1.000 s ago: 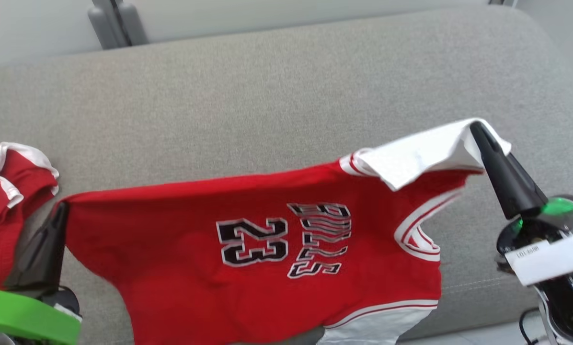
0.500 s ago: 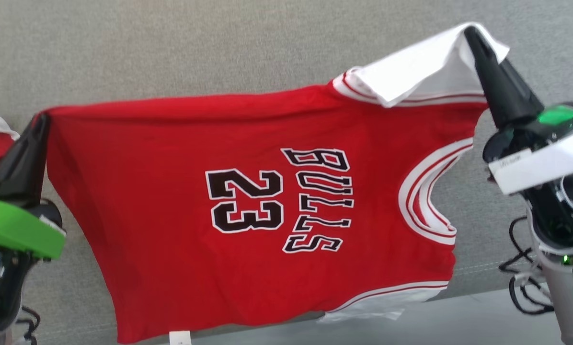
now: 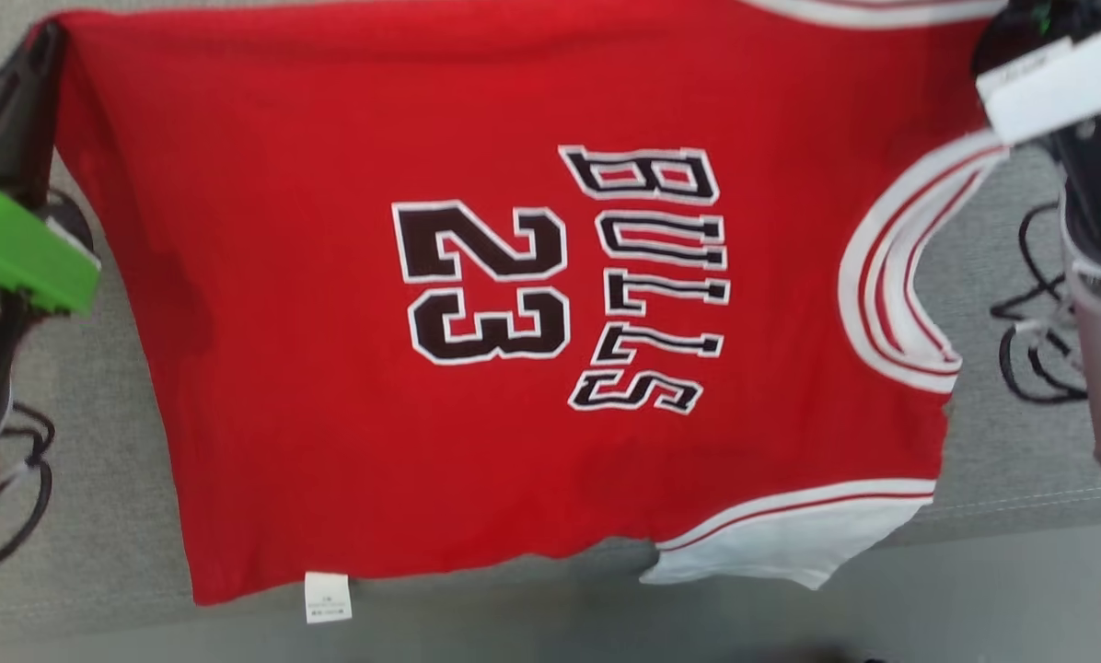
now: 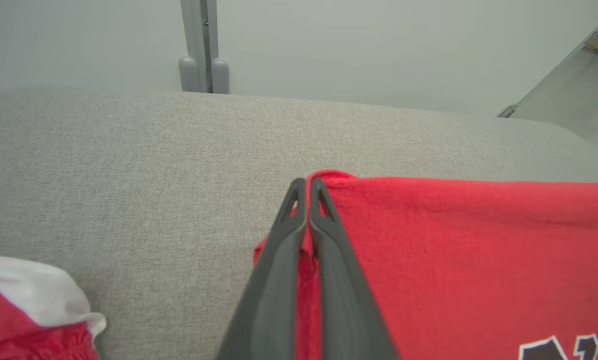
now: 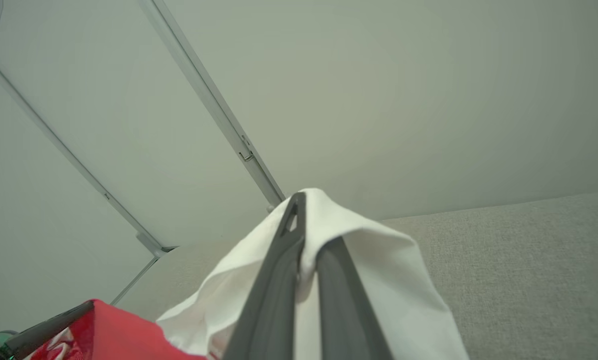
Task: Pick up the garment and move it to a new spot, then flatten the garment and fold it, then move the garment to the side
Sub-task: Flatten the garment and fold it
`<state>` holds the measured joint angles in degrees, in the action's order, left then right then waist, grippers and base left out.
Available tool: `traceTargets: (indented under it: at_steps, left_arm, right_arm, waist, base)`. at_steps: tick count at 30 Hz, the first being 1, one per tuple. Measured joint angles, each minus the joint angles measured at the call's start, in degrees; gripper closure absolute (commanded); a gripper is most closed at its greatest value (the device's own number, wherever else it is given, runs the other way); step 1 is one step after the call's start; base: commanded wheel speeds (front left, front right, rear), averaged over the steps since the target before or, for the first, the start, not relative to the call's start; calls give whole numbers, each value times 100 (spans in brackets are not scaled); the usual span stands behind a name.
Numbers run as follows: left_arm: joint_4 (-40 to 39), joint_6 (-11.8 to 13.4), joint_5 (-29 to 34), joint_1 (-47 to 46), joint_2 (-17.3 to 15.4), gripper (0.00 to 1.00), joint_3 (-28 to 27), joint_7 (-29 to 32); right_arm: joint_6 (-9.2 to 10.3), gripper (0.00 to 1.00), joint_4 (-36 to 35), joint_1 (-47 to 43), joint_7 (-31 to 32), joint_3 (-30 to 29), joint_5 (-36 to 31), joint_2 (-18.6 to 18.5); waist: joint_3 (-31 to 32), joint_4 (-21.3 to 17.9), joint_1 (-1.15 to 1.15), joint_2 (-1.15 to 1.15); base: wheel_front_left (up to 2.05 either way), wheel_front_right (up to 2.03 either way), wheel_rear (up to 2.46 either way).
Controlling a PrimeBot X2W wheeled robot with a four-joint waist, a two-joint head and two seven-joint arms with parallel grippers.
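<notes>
Head view: jersey (image 3: 514,322) hangs spread between the two sets of fingers, in front of the grey cushion (image 3: 99,516), print facing the camera and turned sideways. Left fingers (image 4: 304,215) are pressed fully together on a red corner, with cloth pinched in the seam between them. Right fingers (image 5: 299,225) are likewise closed, on a bunched white flap draped over their tips. Risks as I read it: the right grip is the weak one. Only a thin white fold sits between those fingers, so a jerk or more stretch between the arms could pull it free and drop that side. Lower edge with the care label (image 3: 328,597) dangles well below both sets of fingers, near the cushion's front edge. Laying down without carrying it further back probably tucks that edge under or lets it slide off. Second red-and-white garment (image 4: 29,310) lies on the cushion down-left of the left fingers, easy to snag if the laydown drifts that way. Versus a second ago: jersey then sits smaller in frame, with its lower part cut off. Now the whole lower edge shows and the cloth hangs flatter. Same two corners gripped. Reads as a lift, but the whole head frame has shifted, so it is camera motion, not a real lift.
</notes>
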<state>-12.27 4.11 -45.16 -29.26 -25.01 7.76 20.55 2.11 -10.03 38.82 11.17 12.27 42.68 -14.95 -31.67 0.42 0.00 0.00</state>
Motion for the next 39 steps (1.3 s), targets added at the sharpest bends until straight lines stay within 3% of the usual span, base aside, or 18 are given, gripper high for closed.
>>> traceTargets:
  at_steps: [17, 39]
  left_arm:
    - [1764, -110, 428, -2015, 313, 100, 453, 13]
    - [3551, -310, 791, -3101, 734, 100, 716, -486]
  right_arm:
    - [59, 100, 1560, 1987, 236, 149, -361, 63]
    - [0, 100, 3182, 2904, -58, 402, -753, 269]
  waist:
    - [-951, 374, 0, 0]
    - [-1275, 556, 1, 0]
  base:
    - [0, 0, 0]
    - [0, 0, 0]
